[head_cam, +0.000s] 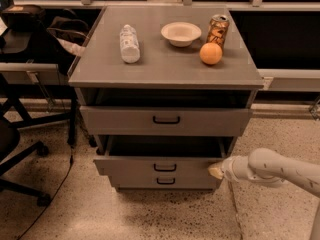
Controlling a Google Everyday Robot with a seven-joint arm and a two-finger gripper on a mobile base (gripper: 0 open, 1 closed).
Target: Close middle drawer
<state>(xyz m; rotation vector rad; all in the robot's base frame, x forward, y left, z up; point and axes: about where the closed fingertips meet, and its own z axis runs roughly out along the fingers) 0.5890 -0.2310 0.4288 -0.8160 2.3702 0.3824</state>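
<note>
The grey metal cabinet (165, 74) stands in the middle of the camera view. Its middle drawer (150, 165), a flat grey front with a small dark loop handle (165, 167), is still about half open, with a dark gap above it. My gripper (216, 171) comes in from the right on a white arm (272, 168) and its pale tip touches the right end of the middle drawer's front. The uppermost drawer (125, 120) also stands slightly out. The lowest drawer front (135, 182) sits just below the middle one.
On the cabinet top lie a plastic bottle (129, 43) on its side, a white bowl (181, 33), a can (217, 30) and an orange (210, 53). An office chair (15, 149) and a desk (30, 69) stand at the left. A cable (60, 179) runs over the speckled floor.
</note>
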